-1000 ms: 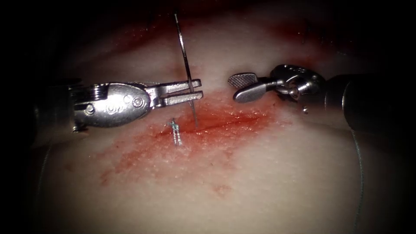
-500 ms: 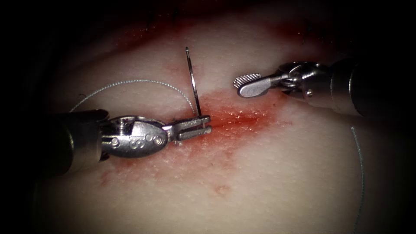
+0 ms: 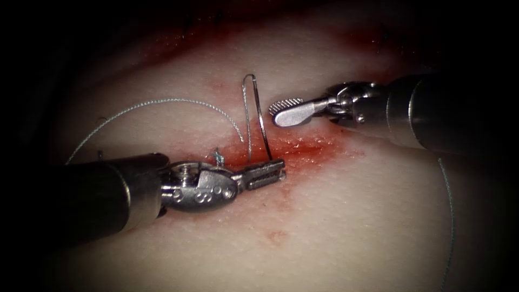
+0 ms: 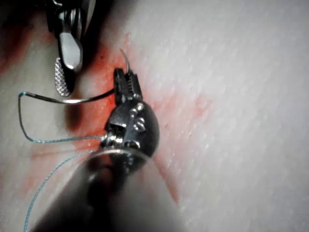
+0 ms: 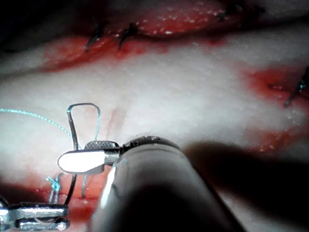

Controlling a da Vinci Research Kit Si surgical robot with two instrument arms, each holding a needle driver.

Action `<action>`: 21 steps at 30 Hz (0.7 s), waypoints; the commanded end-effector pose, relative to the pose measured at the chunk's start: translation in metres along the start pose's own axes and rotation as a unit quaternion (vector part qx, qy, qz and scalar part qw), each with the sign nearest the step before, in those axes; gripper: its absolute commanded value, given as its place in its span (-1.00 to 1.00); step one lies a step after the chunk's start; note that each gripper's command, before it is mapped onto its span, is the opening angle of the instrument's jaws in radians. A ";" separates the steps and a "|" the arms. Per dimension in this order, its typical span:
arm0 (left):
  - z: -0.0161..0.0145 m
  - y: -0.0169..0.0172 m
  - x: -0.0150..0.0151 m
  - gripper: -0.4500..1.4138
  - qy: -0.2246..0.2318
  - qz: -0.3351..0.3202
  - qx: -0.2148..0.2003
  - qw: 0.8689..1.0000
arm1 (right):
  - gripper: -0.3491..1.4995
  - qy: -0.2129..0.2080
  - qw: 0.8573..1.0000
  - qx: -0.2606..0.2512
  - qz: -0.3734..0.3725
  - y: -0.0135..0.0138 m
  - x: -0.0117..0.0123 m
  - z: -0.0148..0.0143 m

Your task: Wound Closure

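The needle (image 3: 263, 121) is gripped by the closed left claw (image 3: 266, 174) at centre frame, standing clear of the tissue (image 3: 335, 216); slippage is risked (the open right claw (image 3: 286, 111) holds nothing)

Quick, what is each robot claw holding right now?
Left arm's tool: jaws shut on the curved steel needle, near one end, over the red cut.
Right arm's tool: jaws open, holding nothing.
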 end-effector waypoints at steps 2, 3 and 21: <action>0.0007 0.0004 -0.0003 -1.00 0.001 0.000 -0.002 1.000 | 0.47 -0.004 1.000 0.003 -0.001 0.0004 -0.0004 0.0014; 0.0007 0.0004 -0.0002 -1.00 0.001 0.000 -0.002 1.000 | 0.40 -0.005 1.000 0.002 -0.001 0.0005 -0.0005 0.0016; 0.0008 0.0009 0.0002 -1.00 -0.001 0.006 -0.011 1.000 | 0.29 -0.006 1.000 -0.004 -0.002 0.0011 -0.0007 0.0027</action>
